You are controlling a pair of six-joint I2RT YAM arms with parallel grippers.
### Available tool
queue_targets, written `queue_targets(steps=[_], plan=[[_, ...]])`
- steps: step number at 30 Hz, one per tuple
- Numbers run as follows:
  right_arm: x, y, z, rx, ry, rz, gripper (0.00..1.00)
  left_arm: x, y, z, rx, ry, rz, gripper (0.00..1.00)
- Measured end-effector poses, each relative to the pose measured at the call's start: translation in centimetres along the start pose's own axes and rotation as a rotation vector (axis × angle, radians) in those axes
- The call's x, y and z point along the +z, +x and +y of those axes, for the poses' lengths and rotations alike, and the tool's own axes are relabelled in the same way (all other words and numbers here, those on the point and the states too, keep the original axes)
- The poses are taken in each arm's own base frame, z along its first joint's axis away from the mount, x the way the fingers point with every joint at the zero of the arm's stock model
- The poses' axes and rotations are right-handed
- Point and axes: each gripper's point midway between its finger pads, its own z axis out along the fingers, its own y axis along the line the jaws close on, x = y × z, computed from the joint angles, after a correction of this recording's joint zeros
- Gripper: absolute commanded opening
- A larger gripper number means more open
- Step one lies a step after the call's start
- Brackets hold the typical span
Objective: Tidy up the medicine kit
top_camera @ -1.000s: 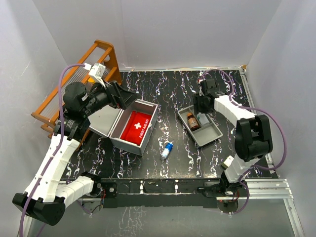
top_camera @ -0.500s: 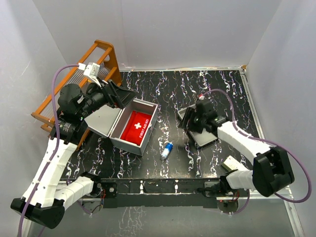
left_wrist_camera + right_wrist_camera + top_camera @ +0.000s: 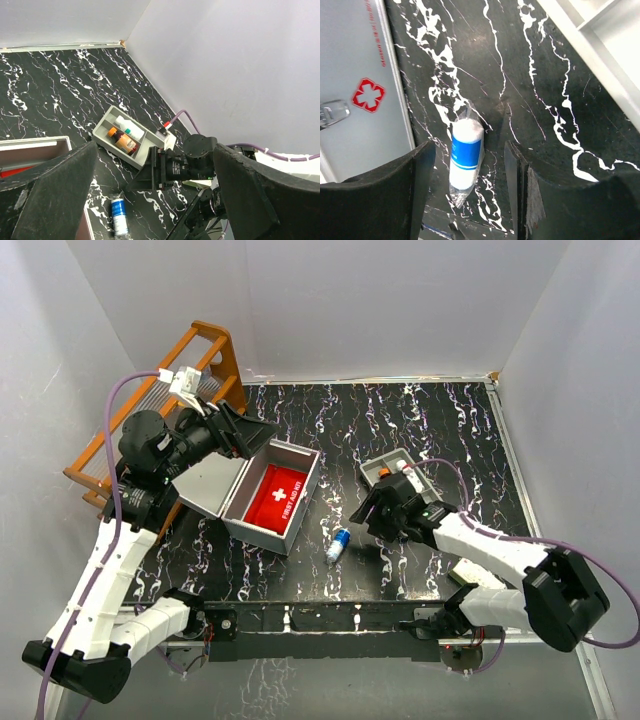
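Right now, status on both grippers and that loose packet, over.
Right gripper open, over the blue-and-white packet, loose on the table beside the kit. Left gripper open, high above the kit. Nothing blocking the packet.

A white cross (image 3: 293, 495) and a line of white lettering, reading "FIRST AID KIT", stand on the red pouch (image 3: 272, 504) inside the open grey case (image 3: 306, 504). The case's outer wall carries a red cross emblem (image 3: 368, 95) and a row of red lettering (image 3: 374, 40), which is illegible.
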Motion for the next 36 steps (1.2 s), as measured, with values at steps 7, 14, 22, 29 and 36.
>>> queue_targets(steps=[7, 14, 22, 29, 36], plan=[[1.6, 2.2, -0.4, -0.011, 0.034, 0.064, 0.53, 0.4, 1.1, 0.4, -0.018, 0.026, 0.005, 0.99], [3.0, 3.9, 0.0, -0.035, 0.021, 0.12, 0.52, 0.0, 1.8, 0.4, -0.024, 0.04, 0.004, 0.99], [3.2, 4.5, 0.4, -0.032, 0.014, 0.129, 0.49, -0.2, 1.9, 0.6, -0.021, 0.026, 0.005, 0.99], [3.4, 4.9, 0.3, -0.005, 0.026, 0.131, 0.48, -0.2, 2.0, 1.1, -0.012, 0.0, 0.008, 0.99], [3.6, 5.3, 0.2, 0.005, 0.036, 0.141, 0.41, -0.2, 2.1, 1.3, 0.003, -0.002, 0.011, 0.99]])
